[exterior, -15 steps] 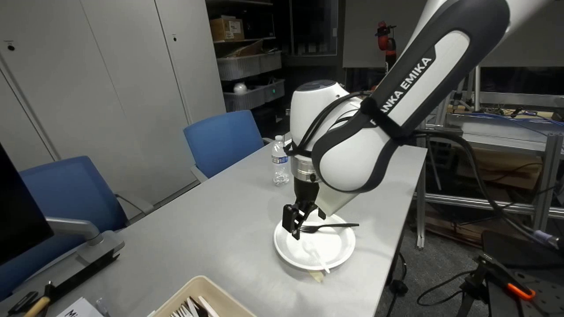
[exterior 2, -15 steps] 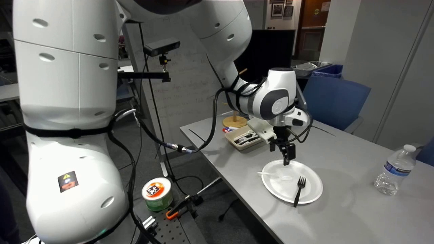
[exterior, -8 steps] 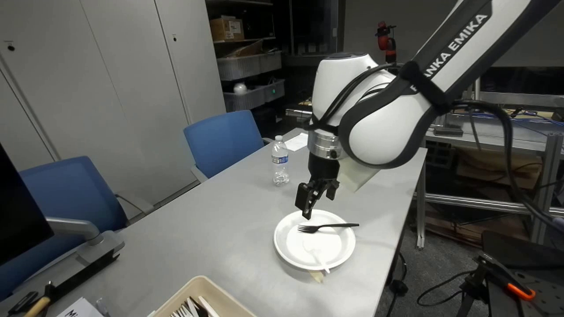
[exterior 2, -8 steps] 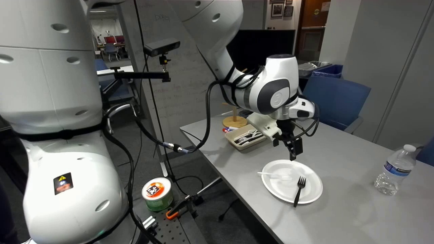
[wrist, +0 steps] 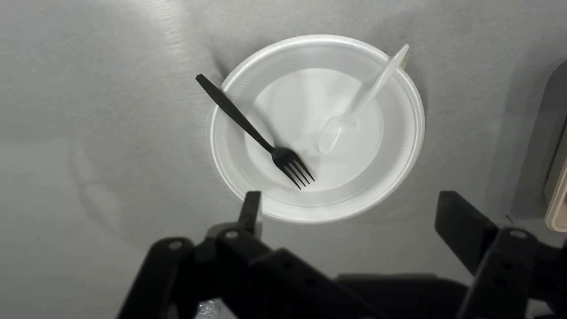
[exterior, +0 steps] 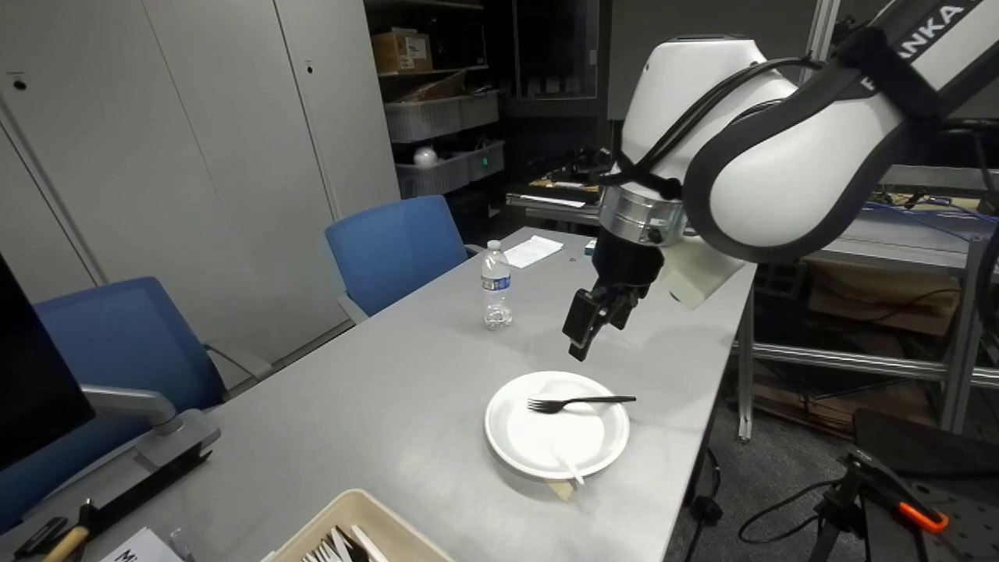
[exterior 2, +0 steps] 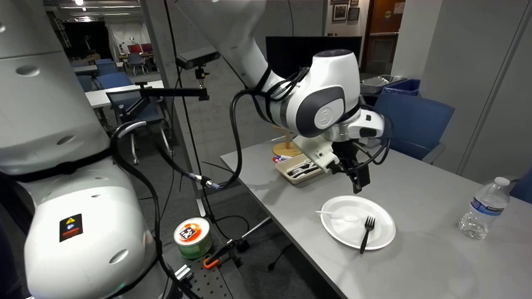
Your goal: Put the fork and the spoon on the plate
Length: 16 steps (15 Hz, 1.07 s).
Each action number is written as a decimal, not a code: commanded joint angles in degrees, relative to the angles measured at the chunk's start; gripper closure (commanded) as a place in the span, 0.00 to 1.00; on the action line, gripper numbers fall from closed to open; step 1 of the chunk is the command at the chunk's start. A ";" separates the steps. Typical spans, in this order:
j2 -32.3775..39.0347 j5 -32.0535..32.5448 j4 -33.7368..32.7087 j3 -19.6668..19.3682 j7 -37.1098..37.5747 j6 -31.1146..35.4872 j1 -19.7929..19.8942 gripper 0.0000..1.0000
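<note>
Raised within the last second, the gripper [wrist: 352, 210] is held empty, jaws wide apart, while beyond it the fork [wrist: 250, 129] and spoon [wrist: 364, 96] are carried by the plate [wrist: 301, 110], handles over its rim, so the placing may be judged complete.

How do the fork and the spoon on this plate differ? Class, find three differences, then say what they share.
Colour: the fork is black, the spoon whitish.
Head: the fork has tines, the spoon a rounded scoop.
Direction: in the wrist view the fork's handle points to the upper left, the spoon's handle to the upper right.
Shared: both lie on the plate, handles reaching past its rim.
</note>
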<state>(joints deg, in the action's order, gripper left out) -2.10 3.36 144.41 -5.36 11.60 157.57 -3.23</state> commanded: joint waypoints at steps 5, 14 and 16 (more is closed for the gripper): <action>-6.19 -10.97 5.26 1.40 -8.84 0.03 1.53 0.00; -8.32 -12.94 6.96 1.16 -10.13 0.00 1.31 0.00; -8.32 -12.94 6.96 1.16 -10.13 0.00 1.31 0.00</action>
<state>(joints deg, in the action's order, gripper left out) -10.36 -9.32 151.43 -5.34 1.57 157.75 -3.01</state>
